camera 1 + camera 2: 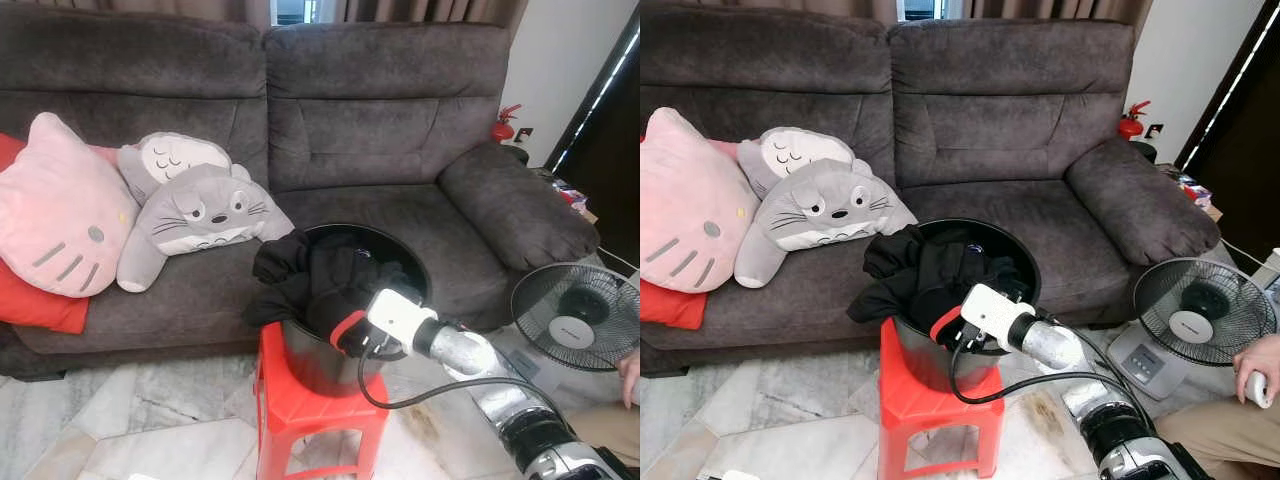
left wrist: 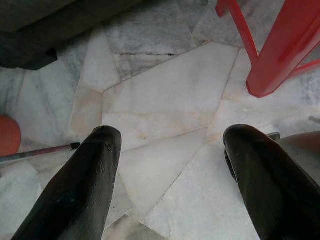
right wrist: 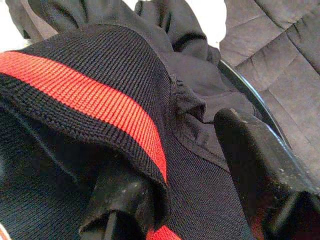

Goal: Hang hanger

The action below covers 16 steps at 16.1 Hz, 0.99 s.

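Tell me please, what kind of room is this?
Probably a home living room: a dark grey fabric sofa with plush character cushions, a marble-tiled floor, and a standing electric fan.

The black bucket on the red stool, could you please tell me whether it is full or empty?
Full: dark clothes heap above the rim of the black bucket and spill over its left side, while the right pincer reaches in at the near right rim.

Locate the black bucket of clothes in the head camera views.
The black bucket stands on the red stool in front of the grey sofa, centre of view, with the right tool at its near rim.
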### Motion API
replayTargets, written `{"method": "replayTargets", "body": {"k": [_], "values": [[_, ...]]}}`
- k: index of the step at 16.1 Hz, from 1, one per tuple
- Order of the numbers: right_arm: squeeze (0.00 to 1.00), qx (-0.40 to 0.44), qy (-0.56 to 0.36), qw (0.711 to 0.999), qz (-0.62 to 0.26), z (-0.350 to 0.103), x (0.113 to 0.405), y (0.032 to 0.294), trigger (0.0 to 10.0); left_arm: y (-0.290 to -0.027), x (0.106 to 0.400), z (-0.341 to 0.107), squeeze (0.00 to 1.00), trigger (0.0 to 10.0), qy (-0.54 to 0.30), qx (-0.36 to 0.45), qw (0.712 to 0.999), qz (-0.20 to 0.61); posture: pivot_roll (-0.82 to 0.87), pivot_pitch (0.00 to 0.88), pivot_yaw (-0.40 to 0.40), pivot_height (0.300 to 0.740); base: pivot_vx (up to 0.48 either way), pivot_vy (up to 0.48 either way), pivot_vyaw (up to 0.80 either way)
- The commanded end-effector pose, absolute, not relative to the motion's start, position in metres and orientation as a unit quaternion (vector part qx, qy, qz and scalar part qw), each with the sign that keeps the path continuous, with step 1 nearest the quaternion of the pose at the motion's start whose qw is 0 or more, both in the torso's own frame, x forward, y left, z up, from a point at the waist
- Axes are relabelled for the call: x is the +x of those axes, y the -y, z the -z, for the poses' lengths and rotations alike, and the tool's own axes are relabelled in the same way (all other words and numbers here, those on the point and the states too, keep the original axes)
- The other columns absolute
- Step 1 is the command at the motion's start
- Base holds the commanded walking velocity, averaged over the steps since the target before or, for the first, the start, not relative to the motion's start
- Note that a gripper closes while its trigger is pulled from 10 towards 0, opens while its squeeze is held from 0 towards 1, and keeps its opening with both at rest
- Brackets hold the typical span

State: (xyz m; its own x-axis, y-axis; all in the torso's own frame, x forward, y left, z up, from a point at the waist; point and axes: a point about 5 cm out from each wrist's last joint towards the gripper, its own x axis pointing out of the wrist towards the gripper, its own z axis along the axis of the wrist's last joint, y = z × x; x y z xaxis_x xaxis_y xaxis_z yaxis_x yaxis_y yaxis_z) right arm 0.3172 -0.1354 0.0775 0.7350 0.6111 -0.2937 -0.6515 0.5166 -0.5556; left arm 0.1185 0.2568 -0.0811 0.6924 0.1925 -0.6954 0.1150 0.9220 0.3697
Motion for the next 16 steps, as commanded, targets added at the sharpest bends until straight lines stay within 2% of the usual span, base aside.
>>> {"method": "replayTargets", "body": {"k": [1, 5, 7, 16], "values": [[0.00, -0.334, -0.029, 0.870, -0.363, -0.0807, 0.3207, 0.1356, 10.0, -0.2558, 0.1169, 0.0824, 0.00, 10.0, -0.398, 0.204, 0.894, -0.015, -0.01, 0.021, -0.075, 0.740, 0.000, 0.000, 0.00], [0.00, -0.336, -0.037, 0.863, -0.375, -0.0750, 0.3178, 0.1355, 10.0, -0.2559, 0.1168, 0.0824, 0.00, 10.0, -0.398, 0.204, 0.894, -0.014, -0.01, 0.021, -0.075, 0.740, 0.000, 0.000, 0.00], [0.00, -0.341, -0.031, 0.862, -0.374, -0.0765, 0.3185, 0.1358, 0.0, -0.2559, 0.1168, 0.0824, 0.00, 10.0, -0.398, 0.204, 0.894, -0.013, -0.01, 0.021, -0.075, 0.740, 0.000, 0.000, 0.00], [0.00, -0.351, -0.026, 0.857, -0.377, -0.0759, 0.3198, 0.1322, 0.0, -0.2562, 0.1168, 0.0824, 0.00, 10.0, -0.398, 0.204, 0.894, -0.015, -0.01, 0.019, -0.074, 0.740, 0.000, 0.000, 0.00]]}}
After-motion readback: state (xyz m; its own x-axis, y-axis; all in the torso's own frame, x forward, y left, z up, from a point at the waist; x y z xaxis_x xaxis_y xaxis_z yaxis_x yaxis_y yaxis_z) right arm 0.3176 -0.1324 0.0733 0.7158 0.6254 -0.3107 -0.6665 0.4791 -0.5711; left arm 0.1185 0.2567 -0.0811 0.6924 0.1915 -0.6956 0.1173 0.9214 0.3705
